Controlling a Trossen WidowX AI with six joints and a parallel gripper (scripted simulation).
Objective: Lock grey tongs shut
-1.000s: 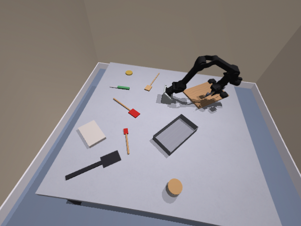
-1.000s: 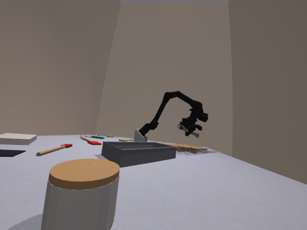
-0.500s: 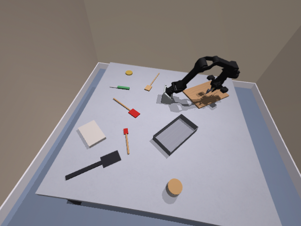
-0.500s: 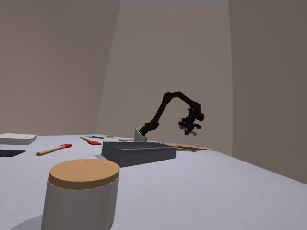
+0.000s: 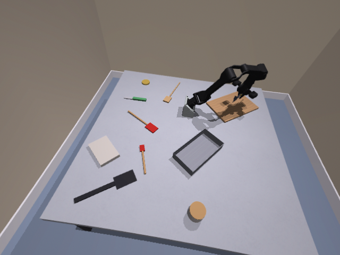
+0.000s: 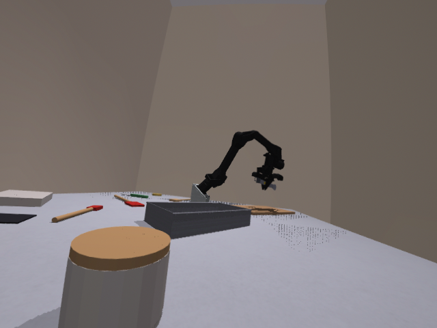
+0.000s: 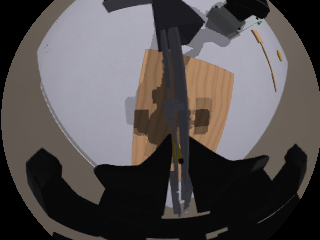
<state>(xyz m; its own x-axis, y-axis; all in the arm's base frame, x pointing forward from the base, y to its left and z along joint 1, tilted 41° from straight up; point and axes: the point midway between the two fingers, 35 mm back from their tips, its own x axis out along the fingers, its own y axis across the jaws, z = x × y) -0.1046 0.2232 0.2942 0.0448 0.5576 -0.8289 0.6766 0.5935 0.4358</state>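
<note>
My gripper (image 5: 238, 96) is shut on the grey tongs (image 7: 175, 94) and holds them in the air above the wooden board (image 5: 232, 105). In the wrist view the two tong arms run close together, nearly closed, from my fingers out over the board (image 7: 183, 107). In the exterior view the gripper (image 6: 265, 183) hangs clearly above the board (image 6: 265, 210), with only a small grey part of the tongs showing. The dark grey roasting tin (image 5: 197, 151) stands empty in front of the board.
On the table are a red spatula (image 5: 143, 121), a small red spatula (image 5: 142, 158), a black spatula (image 5: 105, 185), a wooden spatula (image 5: 171, 93), a green-handled tool (image 5: 136, 98), a white block (image 5: 103, 150), a yellow disc (image 5: 145, 81) and a cork-lidded jar (image 5: 197, 210).
</note>
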